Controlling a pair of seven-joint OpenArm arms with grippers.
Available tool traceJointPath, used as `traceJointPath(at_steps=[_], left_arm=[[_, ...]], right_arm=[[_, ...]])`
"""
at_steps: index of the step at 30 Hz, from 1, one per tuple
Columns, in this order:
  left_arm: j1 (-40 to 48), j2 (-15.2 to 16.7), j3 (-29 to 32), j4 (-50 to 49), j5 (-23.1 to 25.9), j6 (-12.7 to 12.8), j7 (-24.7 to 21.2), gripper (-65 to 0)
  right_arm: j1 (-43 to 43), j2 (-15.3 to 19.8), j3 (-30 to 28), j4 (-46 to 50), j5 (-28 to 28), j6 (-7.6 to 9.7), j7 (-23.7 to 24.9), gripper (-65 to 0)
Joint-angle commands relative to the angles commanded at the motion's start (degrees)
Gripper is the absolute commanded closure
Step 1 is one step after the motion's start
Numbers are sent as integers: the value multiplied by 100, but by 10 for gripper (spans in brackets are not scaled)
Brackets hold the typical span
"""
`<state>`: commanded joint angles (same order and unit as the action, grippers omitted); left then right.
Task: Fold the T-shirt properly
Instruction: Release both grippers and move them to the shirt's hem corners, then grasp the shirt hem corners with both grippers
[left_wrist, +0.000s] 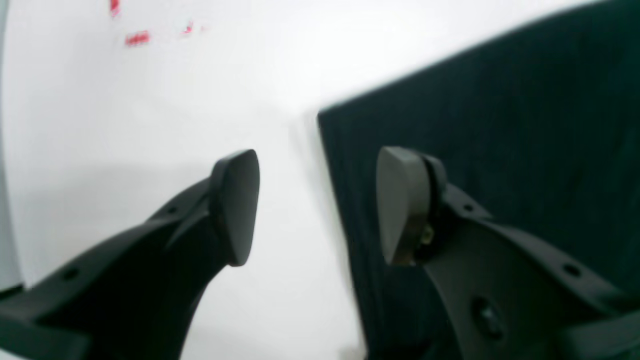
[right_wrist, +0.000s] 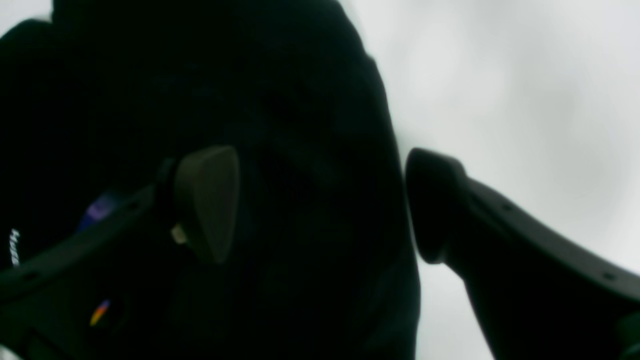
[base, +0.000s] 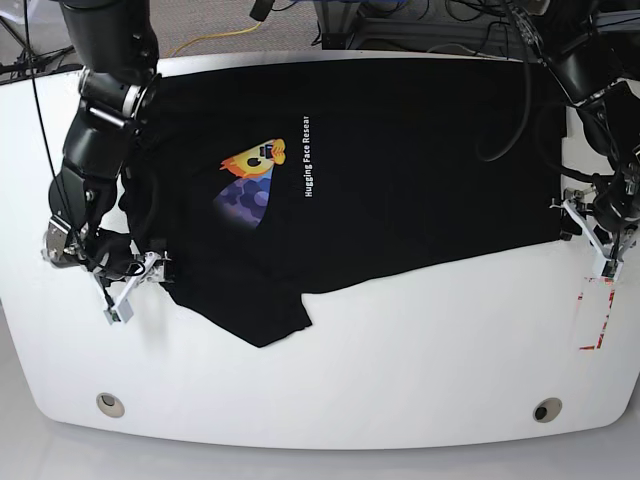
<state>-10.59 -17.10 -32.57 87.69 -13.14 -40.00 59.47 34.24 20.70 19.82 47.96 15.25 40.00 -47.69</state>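
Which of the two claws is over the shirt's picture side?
The right gripper, on the base view's left, by the shirt shoulder nearest the parrot picture. The left gripper sits at the plain hem corner.

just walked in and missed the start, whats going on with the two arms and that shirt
A two-armed robot is set up to fold a black T-shirt that lies spread flat on a white table, graphic side up. No fold has been made yet. The right tool is open, straddling the shirt's edge at the shoulder. The left tool is also open, straddling the edge by the hem corner. Neither one has closed on the fabric, so it looks like both are about to grab.
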Motion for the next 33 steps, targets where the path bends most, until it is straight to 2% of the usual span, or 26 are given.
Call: traceJointPath(at_steps=[3, 6, 11, 15, 22, 29, 31, 33], left_arm=[[9, 79, 18, 0, 0, 22, -273, -338], [9, 79, 26, 0, 0, 57, -334, -338], [9, 79, 26, 0, 0, 57, -334, -338], [35, 79, 9, 0, 0, 57, -334, -338], [53, 79, 0, 0, 0, 57, -325, -338], [53, 44, -9, 26, 9, 57, -281, -346], [26, 26, -35, -9, 9, 57, -132, -376], [18, 9, -193, -9, 9, 57, -9, -407]], right_arm=[[352, 149, -325, -756, 0, 0, 651, -487], [571, 237, -695, -1345, 0, 0, 1240, -487], [580, 299, -1125, -1714, 0, 0, 2004, -487], [554, 290, -1354, -1987, 0, 0, 2409, -485], [545, 220, -1565, -2391, 0, 0, 2884, -380], [545, 18, -1591, -2462, 0, 0, 2989, -371], [545, -53, -1591, -2453, 0, 0, 2989, -365], [545, -79, -1591, -2453, 0, 0, 2989, -325]])
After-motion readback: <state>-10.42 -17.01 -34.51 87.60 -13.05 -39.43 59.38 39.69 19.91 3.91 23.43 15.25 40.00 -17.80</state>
